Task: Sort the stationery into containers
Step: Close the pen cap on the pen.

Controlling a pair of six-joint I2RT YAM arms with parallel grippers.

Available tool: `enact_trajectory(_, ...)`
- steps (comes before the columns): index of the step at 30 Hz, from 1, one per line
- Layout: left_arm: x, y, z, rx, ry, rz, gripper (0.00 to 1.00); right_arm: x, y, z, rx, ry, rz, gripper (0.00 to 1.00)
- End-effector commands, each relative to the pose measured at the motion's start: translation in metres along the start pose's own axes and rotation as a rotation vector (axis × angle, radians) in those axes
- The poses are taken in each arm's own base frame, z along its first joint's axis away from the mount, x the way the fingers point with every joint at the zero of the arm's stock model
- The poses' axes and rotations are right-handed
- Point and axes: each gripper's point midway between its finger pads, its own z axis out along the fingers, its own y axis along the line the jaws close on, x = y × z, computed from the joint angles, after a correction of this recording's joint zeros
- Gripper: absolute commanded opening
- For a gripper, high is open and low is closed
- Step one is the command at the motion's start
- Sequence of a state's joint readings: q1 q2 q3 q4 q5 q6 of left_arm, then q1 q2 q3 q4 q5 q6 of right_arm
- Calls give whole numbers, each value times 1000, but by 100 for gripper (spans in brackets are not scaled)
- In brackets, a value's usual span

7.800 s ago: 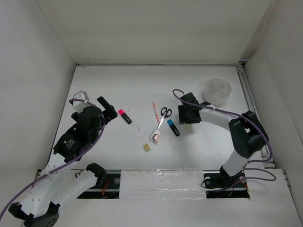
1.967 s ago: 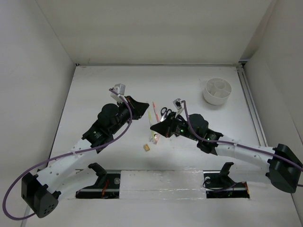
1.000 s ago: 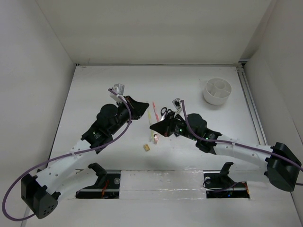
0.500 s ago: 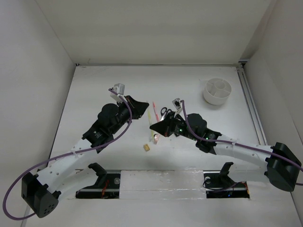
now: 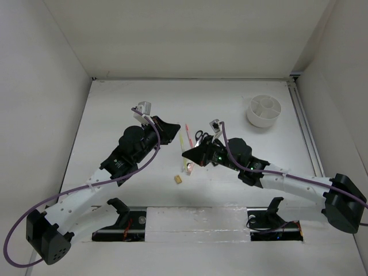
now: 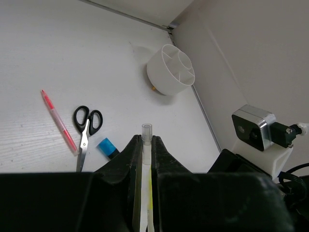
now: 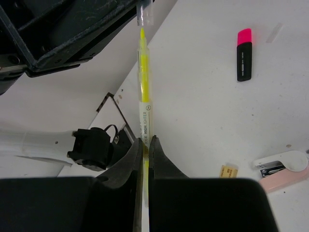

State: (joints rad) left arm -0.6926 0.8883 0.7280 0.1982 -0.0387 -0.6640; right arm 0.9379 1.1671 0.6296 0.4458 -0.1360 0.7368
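My counter [image 5: 115, 103] bears the tub [image 5: 263, 121], scissors [image 6: 86, 126], red pen [image 6: 59, 121], pink-capped marker [image 7: 244, 54], blue-capped marker [image 6: 107, 148] and perhaps an eraser [image 5: 179, 179].

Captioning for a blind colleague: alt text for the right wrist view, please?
The right gripper is shut on a yellow highlighter, whose pulled-off clear cap the left gripper clamps. On the white table lie a pink-capped marker, a tan eraser and a pale pink object.

Likely a robotics lab test cell, bare white walls [image 5: 190, 34], white table [image 5: 121, 103], bolted left arm [image 5: 86, 192] and right arm [image 5: 293, 185]
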Motion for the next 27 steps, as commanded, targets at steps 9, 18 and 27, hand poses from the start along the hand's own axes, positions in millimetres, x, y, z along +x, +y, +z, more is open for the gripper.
enact_trajectory(9, -13, -17, -1, 64, -44, -20, 0, -27, 22, 5, -41, -78, -25, 0)
enact_trajectory(18, -6, -16, -3, 87, -27, -10, 0, -38, 29, 10, -56, -93, -28, 0)
enact_trajectory(27, 4, -15, -3, 116, -7, 12, 0, -51, 26, 12, -51, -115, -29, 0)
